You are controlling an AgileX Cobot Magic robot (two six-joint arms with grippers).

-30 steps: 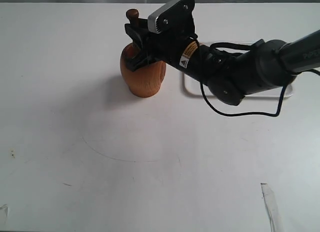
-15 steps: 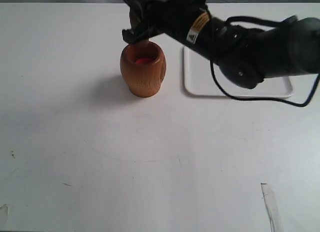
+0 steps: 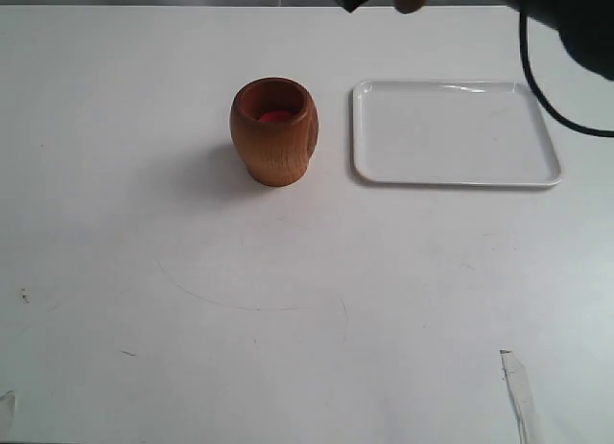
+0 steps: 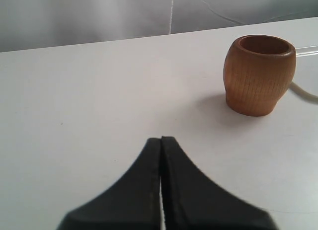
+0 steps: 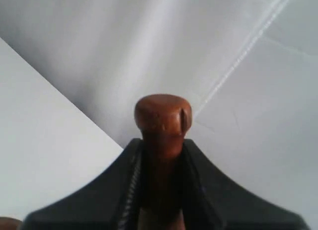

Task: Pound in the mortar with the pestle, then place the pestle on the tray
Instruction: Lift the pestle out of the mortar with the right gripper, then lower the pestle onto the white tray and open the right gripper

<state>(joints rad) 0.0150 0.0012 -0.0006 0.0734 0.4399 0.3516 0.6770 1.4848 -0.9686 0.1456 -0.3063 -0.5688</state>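
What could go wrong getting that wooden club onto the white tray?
The right claw grips the pestle only by its thin neck, so it might slip or swing. It seems held well above the tray; released there, it could roll off the low rim. The mortar stands near the tray; a low pass might knock it.

Left gripper [image 4: 161,140]: matte black, tapered. Right gripper [image 5: 163,144]: black, ribbed inner pads [image 5: 132,190]. Thin black cable [image 3: 527,56].

Bright, even light on a white table [image 3: 288,319]. The mortar [image 3: 273,132] casts a soft shadow away from the right gripper [image 5: 161,146], whose close-up view is blurred.
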